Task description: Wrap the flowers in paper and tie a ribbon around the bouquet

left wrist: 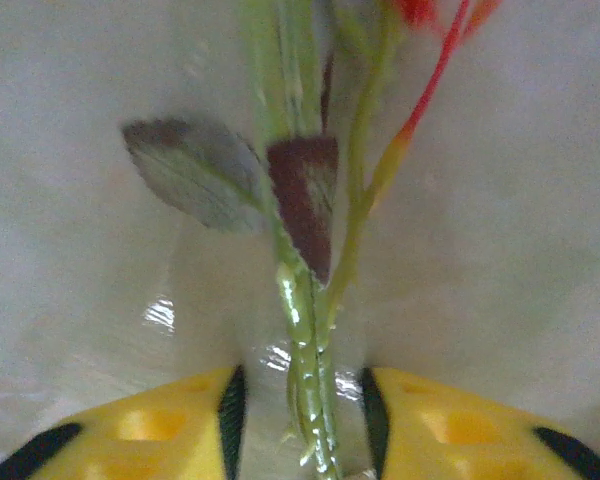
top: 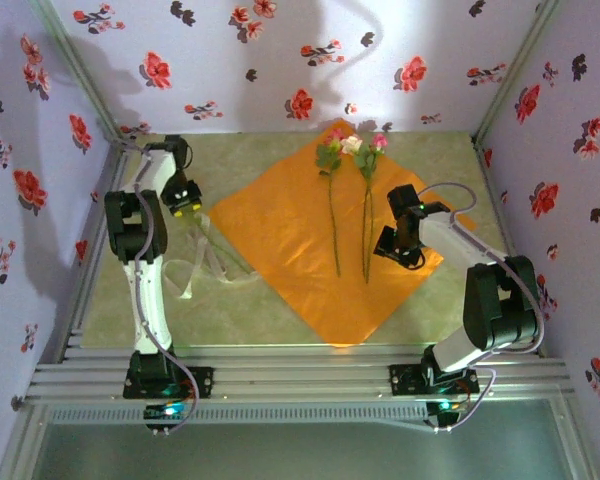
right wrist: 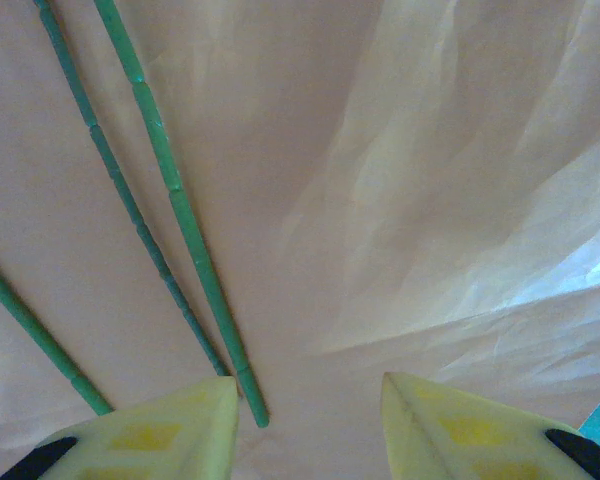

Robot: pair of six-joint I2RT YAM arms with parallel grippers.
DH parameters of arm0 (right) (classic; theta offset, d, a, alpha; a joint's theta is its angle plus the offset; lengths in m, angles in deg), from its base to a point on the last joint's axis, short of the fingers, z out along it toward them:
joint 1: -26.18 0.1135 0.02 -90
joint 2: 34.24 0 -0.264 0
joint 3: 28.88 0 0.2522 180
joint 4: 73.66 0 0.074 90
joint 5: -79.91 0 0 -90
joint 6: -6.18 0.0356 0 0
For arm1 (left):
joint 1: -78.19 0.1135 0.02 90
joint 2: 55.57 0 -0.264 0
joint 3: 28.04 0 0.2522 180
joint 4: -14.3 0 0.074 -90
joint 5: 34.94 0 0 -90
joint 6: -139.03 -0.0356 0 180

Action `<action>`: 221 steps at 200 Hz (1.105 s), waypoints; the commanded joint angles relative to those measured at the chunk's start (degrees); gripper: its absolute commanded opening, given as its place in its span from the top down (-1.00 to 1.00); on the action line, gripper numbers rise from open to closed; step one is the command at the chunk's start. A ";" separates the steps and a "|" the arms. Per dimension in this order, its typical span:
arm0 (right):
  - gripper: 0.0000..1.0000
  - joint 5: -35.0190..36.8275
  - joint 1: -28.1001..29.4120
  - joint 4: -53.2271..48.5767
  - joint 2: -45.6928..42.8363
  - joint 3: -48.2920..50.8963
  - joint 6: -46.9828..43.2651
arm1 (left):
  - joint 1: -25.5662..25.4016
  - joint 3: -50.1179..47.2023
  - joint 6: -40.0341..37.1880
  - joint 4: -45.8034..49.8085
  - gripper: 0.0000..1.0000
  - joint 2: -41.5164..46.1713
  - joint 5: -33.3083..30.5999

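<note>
Laying-out step, I'd judge. The left tool [left wrist: 300,405] straddles the flower stems [left wrist: 305,330], jaws half-spread with gaps either side, nothing pinched yet. The right tool [right wrist: 310,405] hangs empty and spread above the orange paper [right wrist: 430,180], with more stems just to its left. Next move: pinch the stems and carry them across.

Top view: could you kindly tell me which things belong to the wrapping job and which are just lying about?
Job: pink and cream artificial roses on green stems; large orange paper sheet; pale translucent ribbon strip.
Lying about: grey aluminium frame rails; flower-print wallpaper.
</note>
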 commanded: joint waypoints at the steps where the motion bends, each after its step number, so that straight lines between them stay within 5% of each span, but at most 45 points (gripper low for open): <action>1: 0.14 0.80 0.33 -0.65 -0.44 -0.15 1.52 | -0.51 -0.98 0.99 -0.59 0.50 0.51 0.76; 41: 0.14 0.97 0.32 -0.80 -0.94 0.15 1.57 | -0.95 -0.55 -0.64 0.61 1.00 3.71 -6.95; 71: 0.13 0.97 0.40 -0.95 -1.21 0.21 1.36 | -2.27 -1.25 -2.60 0.98 1.00 10.61 -14.00; 131: 0.13 0.97 0.46 -1.69 -1.33 -0.45 0.12 | -5.42 -1.94 -1.16 1.63 1.00 21.56 -10.54; 146: 0.13 1.10 0.46 -1.88 -1.72 -0.13 -0.15 | -7.64 -0.56 -1.07 0.23 1.00 23.77 -4.33; 179: 0.13 0.28 0.38 -1.15 -2.30 0.93 0.54 | -18.31 -1.13 1.45 -13.67 1.00 24.34 21.20; 221: 0.13 -0.26 0.23 -0.69 -4.08 2.08 1.43 | -31.35 5.77 7.40 -30.99 1.00 12.59 34.12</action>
